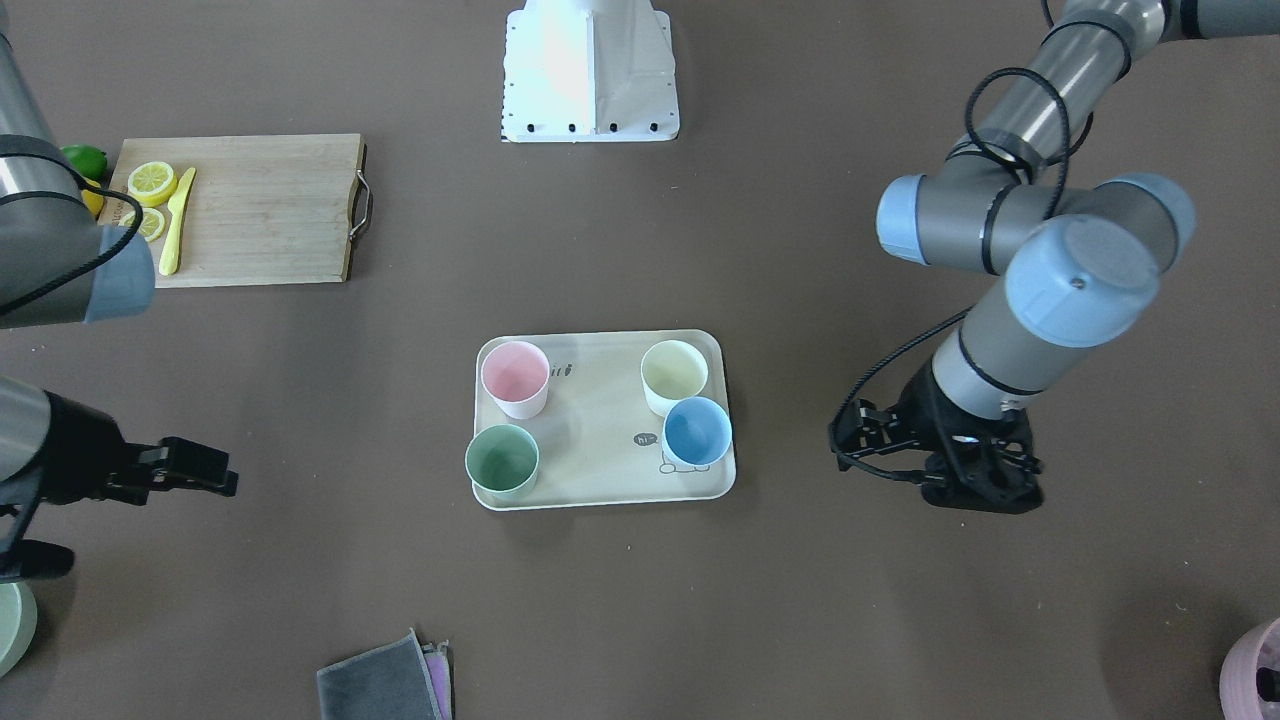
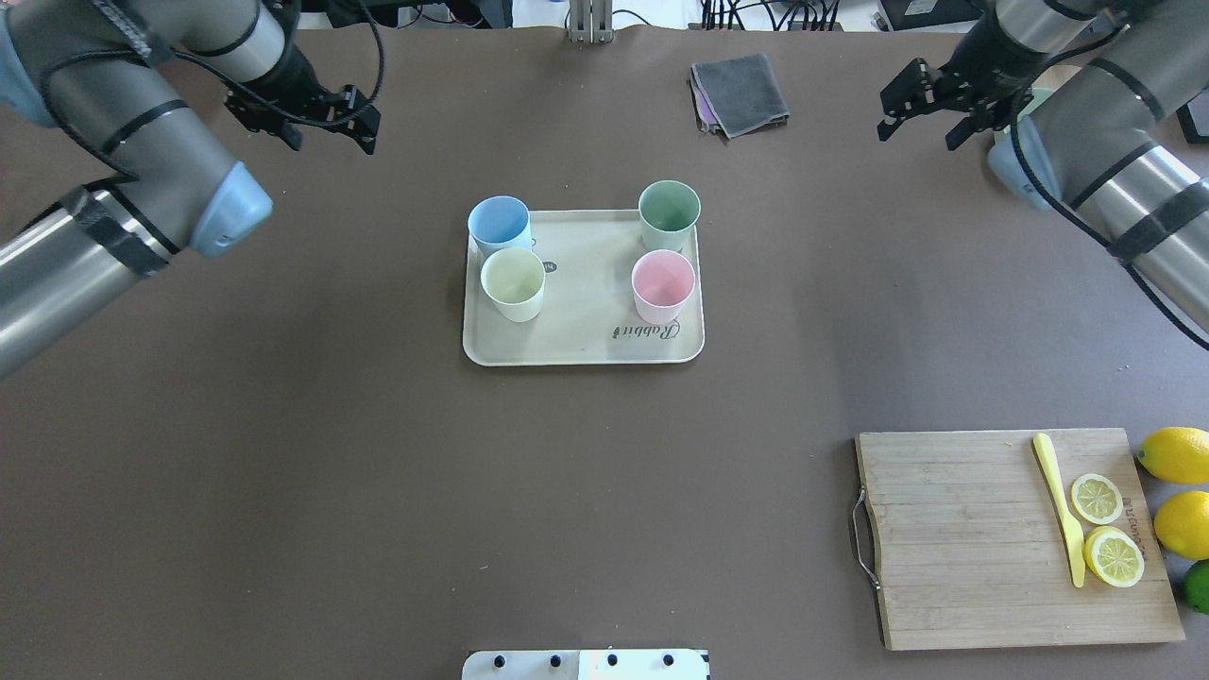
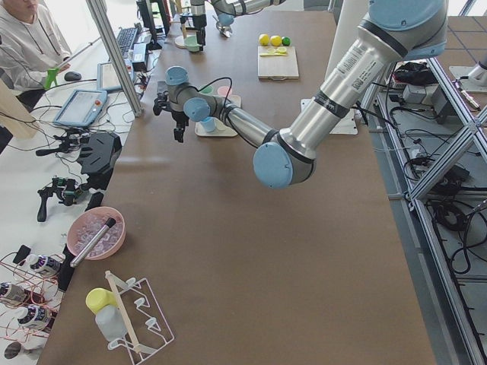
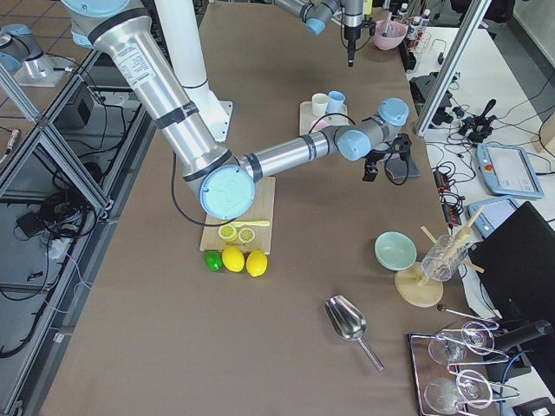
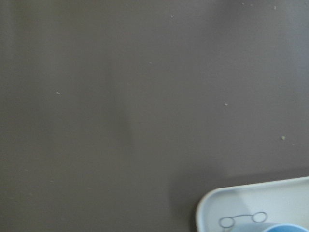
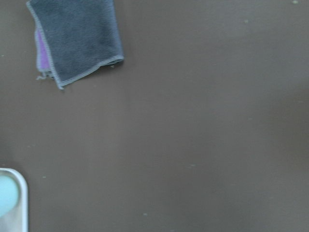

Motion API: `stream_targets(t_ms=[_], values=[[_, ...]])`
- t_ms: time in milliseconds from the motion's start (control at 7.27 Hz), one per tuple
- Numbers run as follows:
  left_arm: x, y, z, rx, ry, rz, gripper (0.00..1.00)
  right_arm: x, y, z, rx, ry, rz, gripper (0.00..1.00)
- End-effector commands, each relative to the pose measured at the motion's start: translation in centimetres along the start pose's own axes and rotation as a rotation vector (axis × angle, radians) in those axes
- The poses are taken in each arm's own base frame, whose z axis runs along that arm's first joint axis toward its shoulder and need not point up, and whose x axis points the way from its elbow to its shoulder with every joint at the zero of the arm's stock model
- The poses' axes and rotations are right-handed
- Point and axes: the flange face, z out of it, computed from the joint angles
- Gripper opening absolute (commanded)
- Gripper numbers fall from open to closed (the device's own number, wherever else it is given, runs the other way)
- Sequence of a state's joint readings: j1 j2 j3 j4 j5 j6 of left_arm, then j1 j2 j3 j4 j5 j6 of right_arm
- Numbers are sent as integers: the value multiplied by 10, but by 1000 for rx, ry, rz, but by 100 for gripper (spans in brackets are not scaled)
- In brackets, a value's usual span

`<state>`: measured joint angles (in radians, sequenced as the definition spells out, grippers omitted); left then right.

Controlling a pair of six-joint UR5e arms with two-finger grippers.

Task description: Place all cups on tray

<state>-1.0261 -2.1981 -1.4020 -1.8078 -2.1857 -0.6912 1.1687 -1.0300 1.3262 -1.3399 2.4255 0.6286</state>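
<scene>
Overhead view, read left to right. Left gripper [image 2: 331, 142] hangs over bare table well to the left of and beyond the tray, fingers spread, nothing between them. Tray [image 2: 581, 357] lies flat at mid-table, its long axis running left-right along the table's length. The "Rabbit" script by its near right corner reads upside down from the robot's side, so the lettering faces the far side. All four cups stand upright on the tray, mouths up. Blue cup [image 2: 499, 222] sits in the far left corner, close against the rim. Cream cup [image 2: 513, 279] is just beside it on the robot's side; cannot tell whether the two touch. Pink cup [image 2: 663, 281] stands on the right half, above the script. Green cup [image 2: 669, 212] is in the far right corner, near the pink one but apart from it. The middle of the tray is bare. Folded grey cloth [image 2: 741, 90] with a purple layer under it lies beyond the tray, to its right. Right gripper [image 2: 918, 137] hangs right of the cloth, well apart from the tray, fingers spread and holding nothing. Wooden cutting board [image 2: 963, 548] lies at the near right, handle toward the table's middle. It carries a yellow knife [image 2: 1058, 510] and two lemon halves [image 2: 1096, 498]. Whole lemons [image 2: 1176, 453] lie just off its right edge.
</scene>
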Motion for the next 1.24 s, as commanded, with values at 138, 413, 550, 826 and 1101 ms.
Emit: stream_targets(t_ms=[138,413,550,826,1101], values=[[-168,45,-88,-6,-121,200,98,172,27,-46,41,66,-100,100],[-251,85,-108,-32,-78,240,98,255,56,-69,58,106,-119,100],[-278,114,-101,-55,-61,244,98,280,66,-76,65,115,-114,100],[-283,144,-105,-57,-68,232,98,330,98,-91,77,127,-102,100],[-274,150,-115,-41,-62,248,98,345,110,-91,75,139,-88,100]])
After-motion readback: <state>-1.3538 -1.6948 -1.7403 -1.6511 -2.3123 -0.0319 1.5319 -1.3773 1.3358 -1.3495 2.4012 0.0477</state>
